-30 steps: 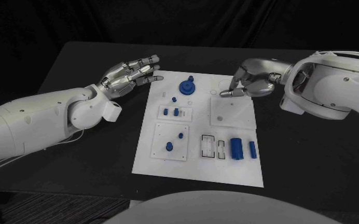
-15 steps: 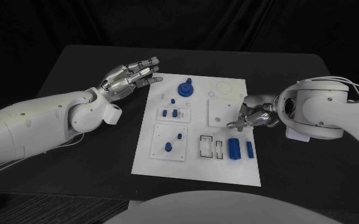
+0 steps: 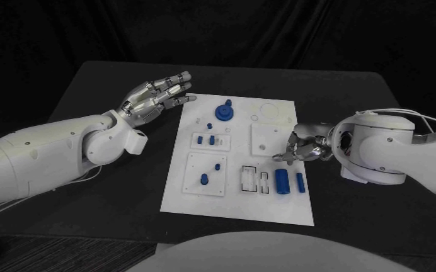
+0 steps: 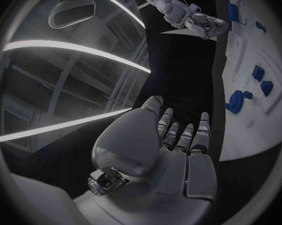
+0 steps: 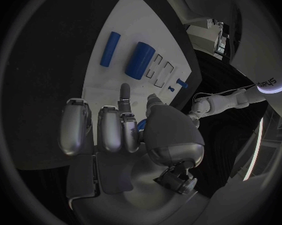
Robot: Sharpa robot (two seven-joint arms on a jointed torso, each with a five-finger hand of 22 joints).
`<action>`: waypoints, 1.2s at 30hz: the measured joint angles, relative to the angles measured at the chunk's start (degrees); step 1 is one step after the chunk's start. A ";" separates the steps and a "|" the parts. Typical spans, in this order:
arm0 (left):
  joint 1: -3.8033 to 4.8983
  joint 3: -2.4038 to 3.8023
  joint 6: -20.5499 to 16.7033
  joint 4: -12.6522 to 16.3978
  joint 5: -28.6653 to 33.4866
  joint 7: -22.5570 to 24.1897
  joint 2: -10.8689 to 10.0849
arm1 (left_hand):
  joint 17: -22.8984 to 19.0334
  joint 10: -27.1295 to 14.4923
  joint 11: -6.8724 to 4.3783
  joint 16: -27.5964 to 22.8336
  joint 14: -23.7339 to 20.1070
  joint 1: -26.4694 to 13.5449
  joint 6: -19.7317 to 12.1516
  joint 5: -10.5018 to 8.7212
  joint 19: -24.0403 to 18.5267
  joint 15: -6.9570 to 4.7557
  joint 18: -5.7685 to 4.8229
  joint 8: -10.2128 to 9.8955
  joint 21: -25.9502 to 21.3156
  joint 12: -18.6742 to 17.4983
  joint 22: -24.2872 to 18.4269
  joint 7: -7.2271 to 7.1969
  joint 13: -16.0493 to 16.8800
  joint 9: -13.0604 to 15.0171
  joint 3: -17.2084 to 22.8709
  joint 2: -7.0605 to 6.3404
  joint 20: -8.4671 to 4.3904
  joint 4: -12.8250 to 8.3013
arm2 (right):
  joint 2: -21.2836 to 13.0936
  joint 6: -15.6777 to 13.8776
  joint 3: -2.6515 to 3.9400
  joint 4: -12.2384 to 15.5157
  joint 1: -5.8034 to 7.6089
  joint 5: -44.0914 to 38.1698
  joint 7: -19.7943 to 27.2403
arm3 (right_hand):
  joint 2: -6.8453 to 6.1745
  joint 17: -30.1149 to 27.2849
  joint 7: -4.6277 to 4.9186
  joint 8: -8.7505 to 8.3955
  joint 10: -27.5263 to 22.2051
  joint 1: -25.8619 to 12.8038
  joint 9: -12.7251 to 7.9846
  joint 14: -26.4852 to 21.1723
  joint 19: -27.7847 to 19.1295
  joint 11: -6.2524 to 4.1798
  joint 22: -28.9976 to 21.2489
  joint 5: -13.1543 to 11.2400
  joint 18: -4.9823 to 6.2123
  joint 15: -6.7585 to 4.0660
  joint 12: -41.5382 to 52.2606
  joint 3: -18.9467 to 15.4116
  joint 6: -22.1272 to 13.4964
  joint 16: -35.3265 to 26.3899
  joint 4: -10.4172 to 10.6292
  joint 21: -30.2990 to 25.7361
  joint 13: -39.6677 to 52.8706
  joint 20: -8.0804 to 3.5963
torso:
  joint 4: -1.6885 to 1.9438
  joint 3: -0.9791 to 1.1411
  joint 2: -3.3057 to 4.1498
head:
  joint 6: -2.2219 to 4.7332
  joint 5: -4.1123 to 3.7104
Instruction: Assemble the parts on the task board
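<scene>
**Right hand drops to the board's near end**

The right hand (image 3: 298,148) has swung from the far edge of the board (image 3: 273,206) down its right side, and now hangs just beyond the two blue cylinders (image 3: 284,181) lying side by side. I judge it is lining up to pick one. Its fingers are curled inward; a speck of blue shows between them in the wrist view, but I cannot tell whether it is a held part or only something behind.

The left hand (image 3: 156,97) has barely stirred: it hovers off the board's left edge, fingers spread and empty, the blue gear (image 3: 224,109) just past its fingertips.

The board is a flat, matte white plate with raised rectangular plates on it. The parts look like smooth hard plastic: a thick round cylinder, a slimmer rod (image 3: 300,181) beside it, small pegs (image 3: 211,139) upright in their sockets, and the knobbed gear.
</scene>
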 measured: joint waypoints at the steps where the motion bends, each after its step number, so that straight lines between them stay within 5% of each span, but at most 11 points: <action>1: -0.07 -0.01 0.00 0.00 0.00 0.02 -0.01 | 0.00 0.00 0.00 0.00 0.00 0.00 0.00 0.00 0.00 0.00 0.00 0.00 0.00 0.00 0.00 0.00 0.00 0.00 0.00 0.00 0.00 0.00 | 0.03 -0.23 0.00 0.05 -0.20 -0.21 -0.08 | 0.00 -0.06 -0.03 0.23 0.00 0.00 0.33 0.00 0.00 0.00 0.00 0.00 0.00 0.00 0.00 -0.07 -0.27 0.00 -0.07 0.00 0.00 0.00 | 0.00 0.01 -0.14 | 0.00 0.01; 14: -0.44 -0.02 0.03 -0.06 0.00 0.08 -0.01 | 0.00 0.00 0.00 0.00 0.00 0.00 0.00 0.00 0.00 0.00 0.00 0.00 0.00 0.00 0.22 0.00 0.00 0.00 0.00 0.00 0.00 0.00 | 0.11 -1.27 0.03 0.54 -1.25 -4.80 -1.38 | -1.60 -0.46 -0.55 4.38 0.00 -2.03 6.52 -0.20 0.00 -0.42 0.00 -3.11 0.01 -0.20 0.00 -0.71 -2.01 0.37 0.24 0.88 -0.01 0.00 | 0.03 0.09 -2.29 | 0.00 0.16; 23: -0.60 -0.01 0.08 -0.18 0.00 0.08 0.06 | 0.01 0.00 0.00 0.00 0.00 0.00 0.00 0.00 0.00 0.00 0.00 0.00 0.00 0.00 0.31 0.00 0.00 0.00 0.32 0.00 0.00 0.00 | 0.05 -0.79 0.01 0.78 -2.25 -6.78 -1.88 | -1.90 -0.53 -0.55 5.05 0.20 -2.32 8.02 0.00 0.00 -0.62 -0.01 -3.62 0.01 -0.41 0.00 -0.71 -2.01 0.37 0.24 1.12 -0.02 0.00 | -0.13 0.25 -2.94 | 0.00 0.49; 36: -0.80 -0.02 0.22 -0.40 0.00 0.02 0.11 | 0.01 -0.20 0.20 0.00 0.02 0.00 -0.20 0.00 0.01 0.42 0.00 0.00 0.00 0.00 0.44 0.20 0.00 0.00 0.47 0.00 0.00 -0.16 | 0.25 -0.40 0.00 0.90 -4.98 -8.35 -2.15 | -1.90 -0.88 -0.75 5.32 0.20 -2.32 8.35 0.00 0.00 -0.62 0.01 -3.78 0.02 -0.41 0.00 -0.71 -2.21 0.36 0.24 1.12 -0.02 0.00 | -0.14 0.13 -3.41 | 0.00 0.32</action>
